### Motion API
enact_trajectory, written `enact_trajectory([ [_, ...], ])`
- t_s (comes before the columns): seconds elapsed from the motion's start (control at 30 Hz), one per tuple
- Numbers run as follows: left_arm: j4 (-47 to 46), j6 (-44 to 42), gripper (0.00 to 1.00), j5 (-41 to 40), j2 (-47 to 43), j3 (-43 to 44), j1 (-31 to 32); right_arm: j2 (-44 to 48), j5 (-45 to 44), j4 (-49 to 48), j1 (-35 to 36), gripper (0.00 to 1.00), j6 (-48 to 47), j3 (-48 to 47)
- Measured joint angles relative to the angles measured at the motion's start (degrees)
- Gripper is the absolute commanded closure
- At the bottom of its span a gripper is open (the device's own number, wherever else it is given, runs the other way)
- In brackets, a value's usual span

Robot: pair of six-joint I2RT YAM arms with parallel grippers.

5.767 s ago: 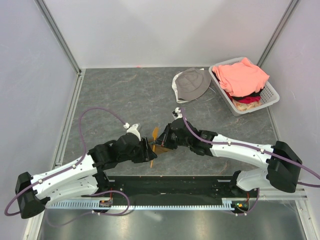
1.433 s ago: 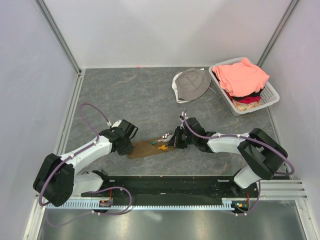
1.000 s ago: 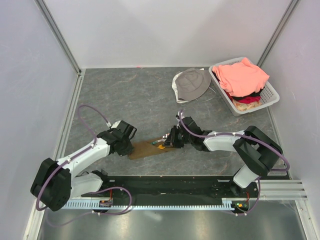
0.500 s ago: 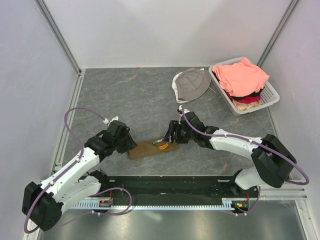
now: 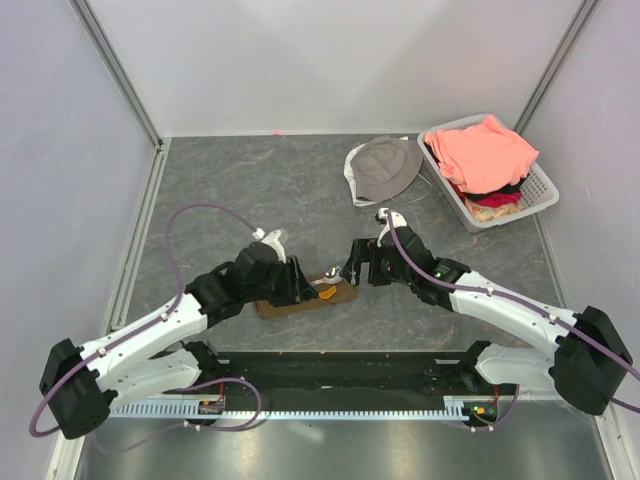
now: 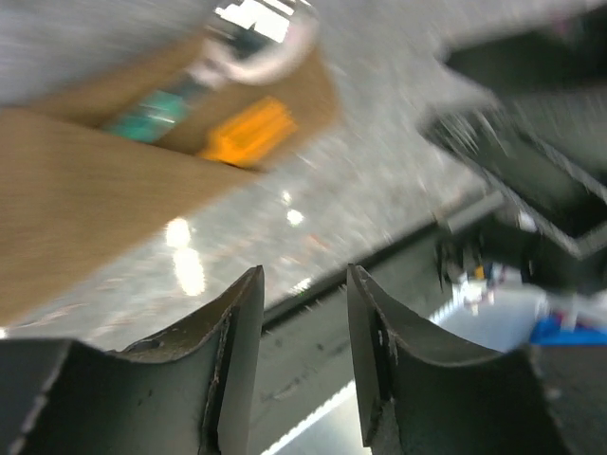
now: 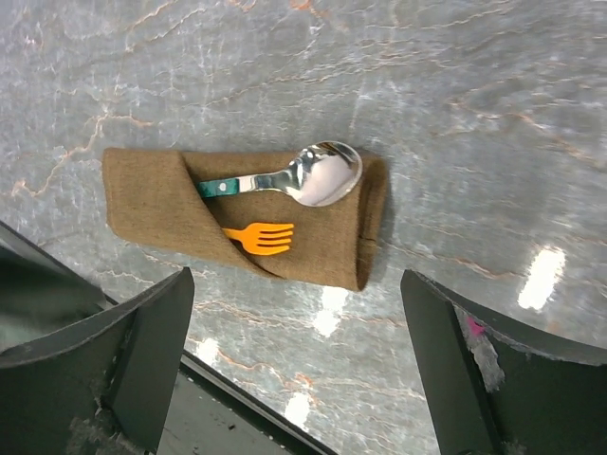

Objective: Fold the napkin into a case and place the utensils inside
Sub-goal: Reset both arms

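The napkin (image 5: pixel 300 302) lies folded as a narrow brown case (image 7: pixel 147 204) on the grey table, near the front middle. Two utensils stick out of its diagonal pocket: an orange fork (image 7: pixel 261 237) and a spoon (image 7: pixel 322 175) with a green patterned handle. In the blurred left wrist view the case (image 6: pixel 85 190), the fork (image 6: pixel 242 133) and the spoon (image 6: pixel 261 33) show too. My left gripper (image 5: pixel 293 282) hovers over the case's left part, and its jaws (image 6: pixel 303 284) stand open and empty. My right gripper (image 5: pixel 358 265) hangs just right of the case, open wide (image 7: pixel 296 280) with nothing held.
A grey bucket hat (image 5: pixel 385 168) lies at the back right. Beside it a white basket (image 5: pixel 545 190) holds salmon-pink clothes (image 5: pixel 485 150). The black base rail (image 5: pixel 340 375) runs along the near edge. Walls close in the table on the left, back and right.
Both grippers have opened and lifted off the case. The left arm swung right, over the case's left end. The right gripper drew back to the right; case and utensils stayed put.
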State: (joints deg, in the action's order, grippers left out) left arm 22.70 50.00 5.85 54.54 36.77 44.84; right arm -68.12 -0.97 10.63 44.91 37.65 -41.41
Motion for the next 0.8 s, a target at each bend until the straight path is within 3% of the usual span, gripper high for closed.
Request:
enact_trajectory([
  [0.1,-2.69,0.0,0.51,-0.66,0.87,0.26,5.29,3.06,-1.16,0.5,0.0,0.02,0.02,1.88],
  [0.3,-9.2,0.0,0.51,-1.75,-2.38,-1.01,8.35,12.35,-3.56,0.68,0.0,0.02,0.96,7.43],
  [0.43,-16.26,0.02,0.49,-3.08,-12.22,-7.28,8.55,21.46,-4.74,0.22,0.0,0.02,2.64,11.93],
  [0.53,-22.21,0.07,0.37,-3.82,-20.59,-14.03,8.55,28.5,-5.29,-0.55,0.0,0.02,4.44,15.08],
  [0.6,-26.32,0.28,0.36,-4.02,-25.94,-18.75,8.55,33.11,-5.66,-1.11,0.0,0.02,6.21,17.22],
  [0.67,-29.83,1.27,0.22,-4.24,-32.65,-24.59,8.55,39.01,-6.32,-2.01,0.0,0.02,8.46,20.5],
  [0.8,-32.98,4.22,0.18,-4.33,-46.69,-33.31,8.57,50.49,-7.1,-3.45,0.0,0.02,13.2,27.32],
])
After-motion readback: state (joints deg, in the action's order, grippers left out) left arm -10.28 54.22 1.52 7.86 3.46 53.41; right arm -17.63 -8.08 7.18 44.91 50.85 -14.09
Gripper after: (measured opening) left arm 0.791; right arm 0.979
